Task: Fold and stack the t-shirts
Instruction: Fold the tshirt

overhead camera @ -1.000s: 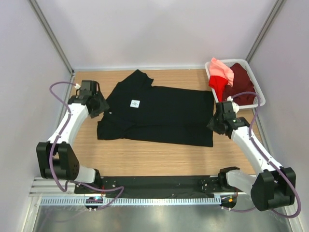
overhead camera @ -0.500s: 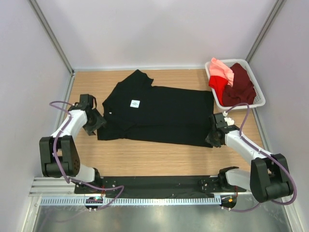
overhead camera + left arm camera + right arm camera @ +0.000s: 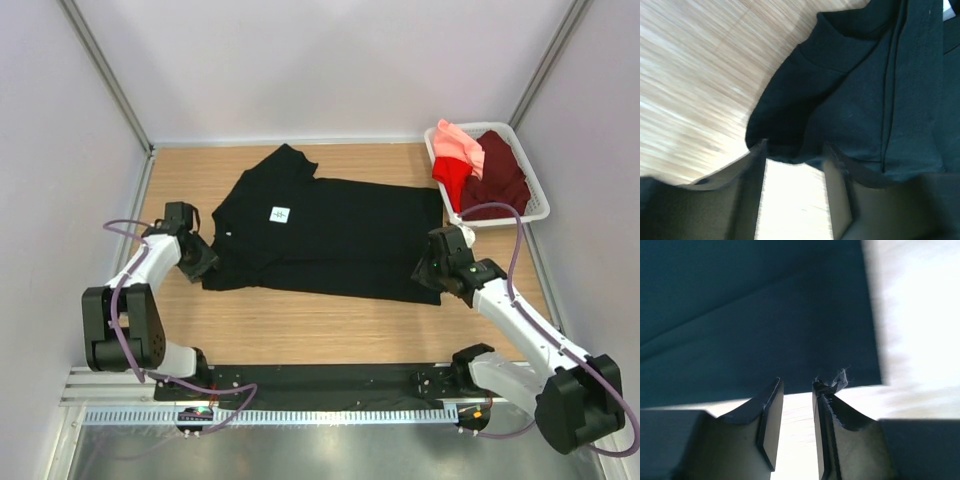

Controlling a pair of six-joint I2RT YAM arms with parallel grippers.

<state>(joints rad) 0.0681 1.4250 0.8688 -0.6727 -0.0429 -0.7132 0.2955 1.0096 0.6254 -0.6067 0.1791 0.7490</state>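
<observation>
Black cloth takes up most of what we see: the large black t-shirt (image 3: 340,235) lies spread flat across the middle of the wooden table (image 3: 300,325), collar end toward the left, with its small white square label (image 3: 280,214) facing up on the chest. One sleeve points toward the far wall, and we make out a long fold line along the near side. We find the left gripper (image 3: 203,262) low at the shirt's near-left corner. In its wrist camera its fingers (image 3: 747,190) stand apart with bare wood showing in the gap. The rumpled black hem lies right at their tips, though we cannot tell whether they touch it. The right gripper (image 3: 422,272) sits at the opposite, near-right corner. Its fingers (image 3: 767,415) are only a narrow slit apart, with pale table showing through and nothing pinched between them. The straight edge of the shirt runs just beyond the tips, and a wisp of thread (image 3: 840,376) clings to one of them. In the far-right corner of the table stands a white basket (image 3: 540,200), near the black shirt's hem end. Inside it we see the salmon-pink t-shirt (image 3: 455,145) on top at the far-left side, the red t-shirt (image 3: 452,178) just below it by the left wall, and the maroon t-shirt (image 3: 500,170) bunched across the rest. All three are crumpled.
</observation>
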